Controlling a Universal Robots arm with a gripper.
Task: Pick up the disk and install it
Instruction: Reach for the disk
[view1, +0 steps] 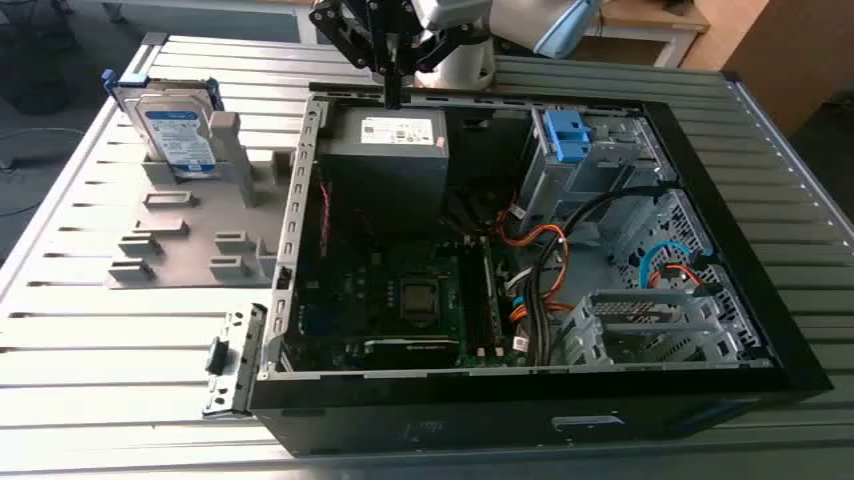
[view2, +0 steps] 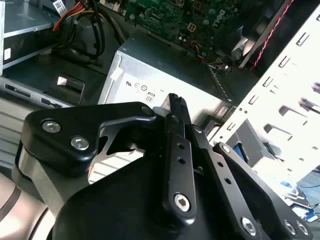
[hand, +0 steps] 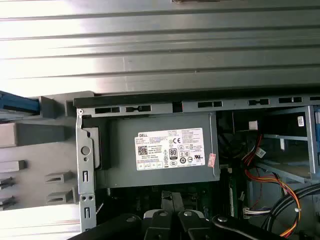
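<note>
While the disk (view1: 171, 125) stands on edge in a grey holder (view1: 187, 240) on the tabletop (view1: 94, 340), outside the computer case (view1: 534, 410) on the exterior view's left, the tool (view1: 395, 95) hangs over the case's far wall. It is above the grey power supply (view1: 387, 160) inside the case. Its fingers meet in one thin point and carry nothing.

In the second wrist view the tool (view2: 175, 102) has its black fingers pressed together. The tips are aimed at the power supply (view2: 150, 75) in the case's corner and are apart from it.

In the first wrist view the power supply (hand: 160, 150) sits just inside the case wall, with the tool (hand: 169, 200) over the case's interior. A blue strip (hand: 17, 104) outside the case is possibly the disk's carrier, though too little shows to be sure.
</note>
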